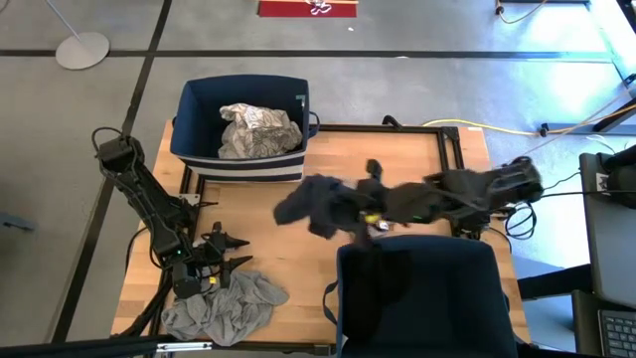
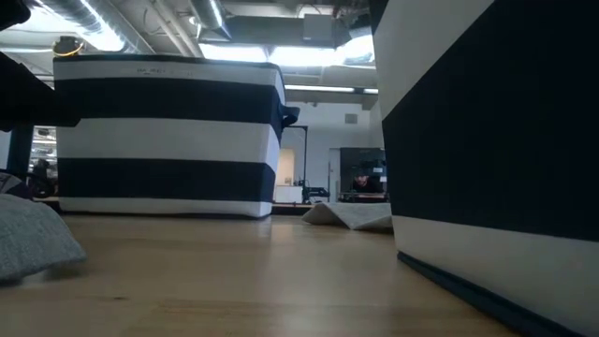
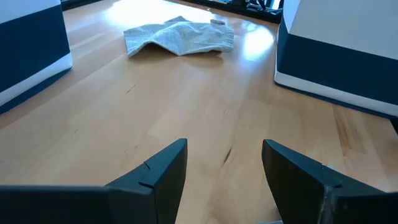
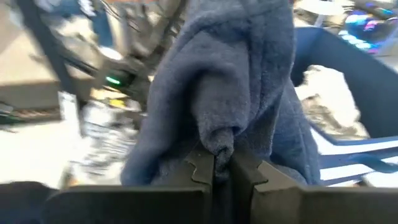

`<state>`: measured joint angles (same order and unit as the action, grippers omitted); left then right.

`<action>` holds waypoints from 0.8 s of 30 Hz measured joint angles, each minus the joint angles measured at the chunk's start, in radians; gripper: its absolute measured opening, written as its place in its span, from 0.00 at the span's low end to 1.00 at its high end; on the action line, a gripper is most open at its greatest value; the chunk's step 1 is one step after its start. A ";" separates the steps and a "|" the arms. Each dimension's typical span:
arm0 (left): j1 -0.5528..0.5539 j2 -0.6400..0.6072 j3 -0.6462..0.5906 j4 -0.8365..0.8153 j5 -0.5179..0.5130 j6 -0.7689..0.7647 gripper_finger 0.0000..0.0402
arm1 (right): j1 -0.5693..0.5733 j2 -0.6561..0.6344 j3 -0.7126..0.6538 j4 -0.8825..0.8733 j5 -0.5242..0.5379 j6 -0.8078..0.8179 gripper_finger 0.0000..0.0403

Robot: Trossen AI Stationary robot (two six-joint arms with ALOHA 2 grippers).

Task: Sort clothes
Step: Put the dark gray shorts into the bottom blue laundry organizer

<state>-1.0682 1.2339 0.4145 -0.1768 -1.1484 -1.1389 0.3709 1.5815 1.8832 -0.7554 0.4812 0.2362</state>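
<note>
Navy fleece garment (image 4: 230, 81) hangs above mid-table, bunched fold pinched between right gripper (image 4: 224, 167) fingers, pressed together | left gripper (image 3: 224, 163) fingers spread, holding nothing, low over wood beside grey garment (image 1: 224, 306) | white patterned garment (image 1: 256, 129) lies in far striped bin (image 1: 191, 104) | no readable writing

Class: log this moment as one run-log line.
right gripper: shut on navy garment, mid-table | left gripper: open, beside grey garment
</note>
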 joint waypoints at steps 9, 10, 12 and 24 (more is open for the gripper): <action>0.000 0.000 0.000 0.000 0.000 -0.002 0.49 | 0.251 -0.091 0.001 -0.069 0.046 0.160 0.05; 0.000 0.000 0.000 0.000 0.000 -0.002 0.49 | 0.277 -0.093 0.001 -0.072 0.051 0.191 0.05; 0.000 0.000 0.000 0.000 0.000 -0.003 0.49 | 0.323 -0.094 0.001 -0.090 0.050 0.273 0.05; 0.000 -0.001 0.000 0.000 -0.008 -0.001 0.49 | 0.490 -0.026 0.001 -0.553 0.174 0.945 0.05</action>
<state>-1.0683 1.2328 0.4145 -0.1764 -1.1561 -1.1400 0.8606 1.5552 1.8843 -1.3086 0.6549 1.1813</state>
